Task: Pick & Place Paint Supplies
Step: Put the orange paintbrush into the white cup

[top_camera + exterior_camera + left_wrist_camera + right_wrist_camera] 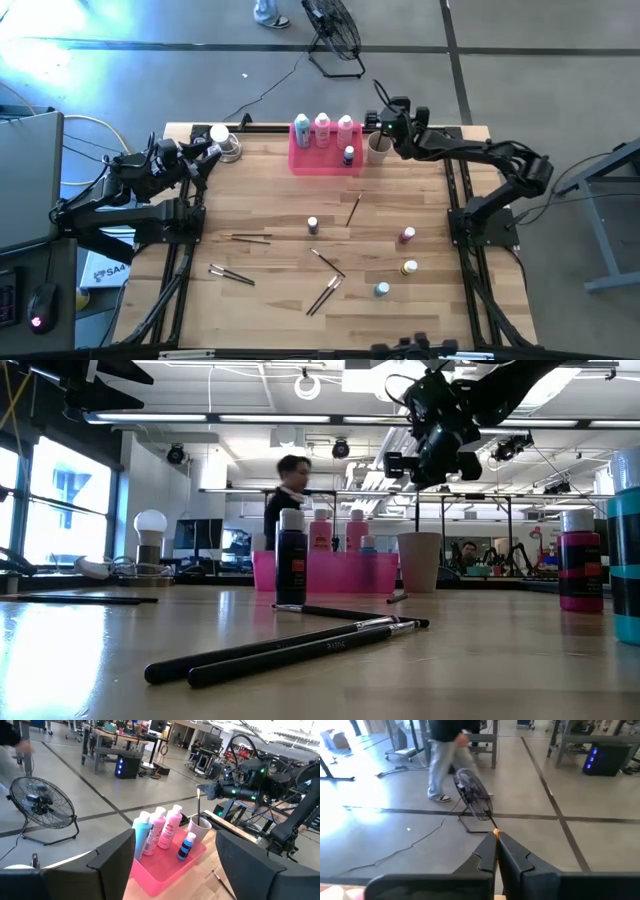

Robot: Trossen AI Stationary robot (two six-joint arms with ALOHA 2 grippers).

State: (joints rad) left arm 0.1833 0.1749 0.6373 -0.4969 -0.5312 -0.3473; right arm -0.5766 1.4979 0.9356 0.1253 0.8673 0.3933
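My right gripper hovers over the pale beige cup at the table's far edge, shut on a thin paintbrush. Beside the cup stands the pink tray, holding three tall white-capped bottles and a small blue bottle. Loose on the table are several tiny bottles, such as a dark red one and a yellow one, and several brushes. My left gripper waits open at the far left corner. My right gripper pinches the paintbrush near its upper end between its two fingertips; a brown tip shows above the shut fingers. The fingers reach in about level from the table's right, across the brush. The brush hangs upright, its lower end inside the cup's mouth.
A lamp and a small jar stand near the left gripper at the far left. A floor fan stands beyond the far edge, and a person moves about behind the table. Bare wood lies along the near edge.
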